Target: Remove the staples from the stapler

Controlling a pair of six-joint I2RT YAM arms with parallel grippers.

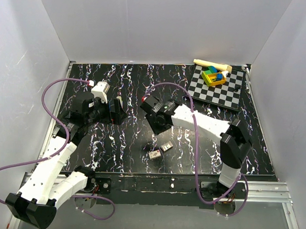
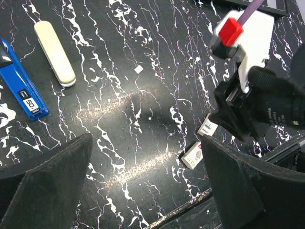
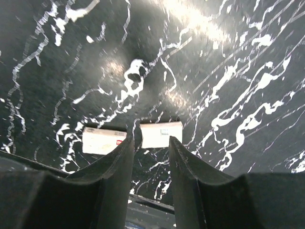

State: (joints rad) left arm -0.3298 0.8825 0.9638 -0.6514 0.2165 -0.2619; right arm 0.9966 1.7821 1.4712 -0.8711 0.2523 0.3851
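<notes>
Where the stapler lies: flat on the black marbled table (image 1: 144, 78), left of centre. The stapler (image 2: 21, 88) shows its blue body, and the beige top cover (image 2: 55, 52) lies just beside it with a gap between. Neither arm touches them.
Left gripper (image 2: 145, 138): jaws wide apart and empty, hanging over bare table near the stapler.
Right gripper (image 3: 151, 139): jaws a narrow gap apart, gripping nothing, held low over the middle of the table.
Small boxes (image 3: 161, 134): two, pale, side by side on the table, showing just past the right gripper's fingertips in its wrist view.
Far right corner: a checkered board (image 1: 230, 95) with a colourful block toy (image 1: 214, 76) on it and a pale stick (image 1: 211, 64) at its far edge.
</notes>
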